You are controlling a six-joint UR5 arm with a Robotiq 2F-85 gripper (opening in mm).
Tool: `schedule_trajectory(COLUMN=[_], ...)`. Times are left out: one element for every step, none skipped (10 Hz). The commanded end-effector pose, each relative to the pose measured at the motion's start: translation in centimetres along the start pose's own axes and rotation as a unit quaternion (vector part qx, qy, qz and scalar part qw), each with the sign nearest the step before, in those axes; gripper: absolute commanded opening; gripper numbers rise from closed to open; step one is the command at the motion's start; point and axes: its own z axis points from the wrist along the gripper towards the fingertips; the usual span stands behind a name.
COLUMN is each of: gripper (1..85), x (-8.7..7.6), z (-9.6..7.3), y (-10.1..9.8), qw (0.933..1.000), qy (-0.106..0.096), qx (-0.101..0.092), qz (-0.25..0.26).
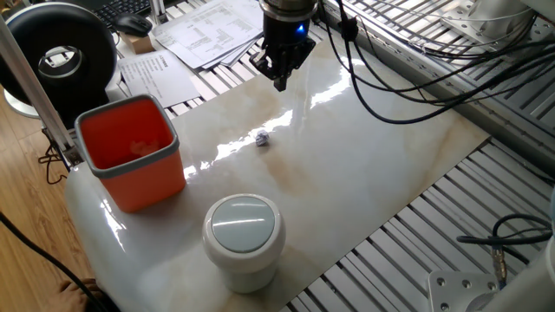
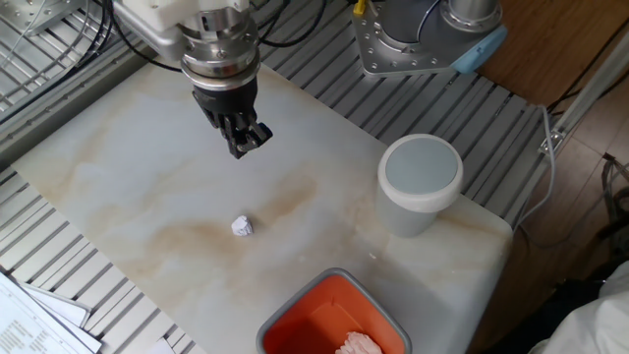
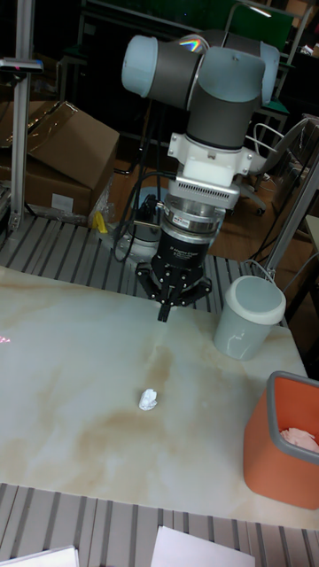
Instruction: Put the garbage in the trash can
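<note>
In the tall fixed view, the crumpled whitish garbage point(image 3: 148, 400) lies loose on the glossy marbled surface point(image 3: 62, 372). Above and just right of it, the hand point(image 3: 165, 313) hangs pointing down, fingers clenched together, grasping nothing. Further right stand the round white trash can point(image 3: 249, 317), then the square orange bin point(image 3: 283, 443).

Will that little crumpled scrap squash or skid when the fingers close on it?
The garbage looks like crumpled paper, so probably light and squashable. On the glossy table it may skid if nudged. The gripper looks shut, above it.
</note>
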Motion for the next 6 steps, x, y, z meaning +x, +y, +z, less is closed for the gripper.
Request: schedule_trajectory(gripper=[1.0,1.0,1.0,1.0,1.0,1.0], x=[-0.01,0.28,0.34,0.33,0.24,0.29], z=[0.03,0.37,0.51,0.58,0.58,0.58], y=[0.62,0.4,0.08,0.35,0.41,0.44], qw=[0.9999,0.9999,0.9998,0.9996,0.9995,0.9993], qy=[-0.005,0.0,-0.004,-0.009,-0.011,-0.011], qx=[-0.014,-0.012,-0.013,-0.025,-0.026,-0.027], qz=[0.0,-0.008,-0.014,-0.014,-0.015,-0.022])
